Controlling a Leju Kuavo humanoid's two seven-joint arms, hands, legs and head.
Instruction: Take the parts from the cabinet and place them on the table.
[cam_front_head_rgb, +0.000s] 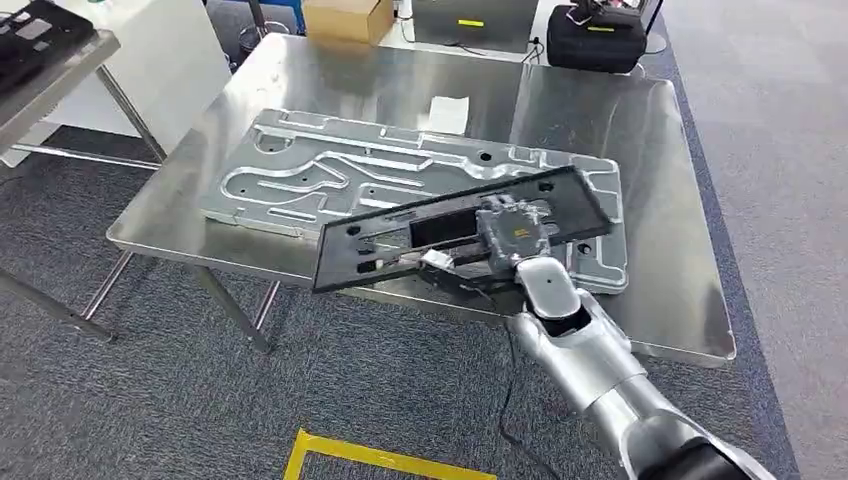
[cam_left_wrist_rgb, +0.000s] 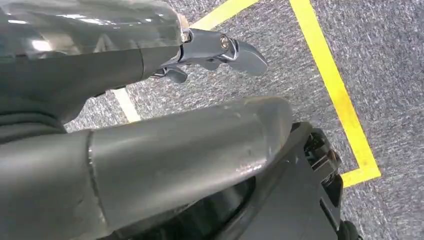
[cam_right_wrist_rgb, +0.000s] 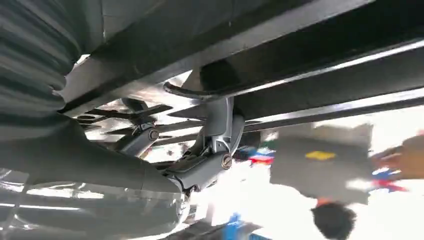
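A long black frame-shaped part (cam_front_head_rgb: 450, 225) hangs tilted over the near edge of the steel table (cam_front_head_rgb: 660, 300), above a large silver stamped metal panel (cam_front_head_rgb: 330, 170) lying flat on it. My right hand (cam_front_head_rgb: 515, 235) grips the black part near its middle, fingers hooked around its rail. In the right wrist view the fingers (cam_right_wrist_rgb: 215, 145) wrap the dark bar of the black part (cam_right_wrist_rgb: 310, 75) from below. My left hand (cam_left_wrist_rgb: 165, 130) hangs over grey carpet, fingers (cam_left_wrist_rgb: 235, 50) apart with nothing in them.
A cardboard box (cam_front_head_rgb: 348, 18) and a black case (cam_front_head_rgb: 598, 38) stand beyond the table's far edge. Another table (cam_front_head_rgb: 40, 60) with dark items is at the far left. Yellow floor tape (cam_front_head_rgb: 380, 460) marks the carpet near my feet.
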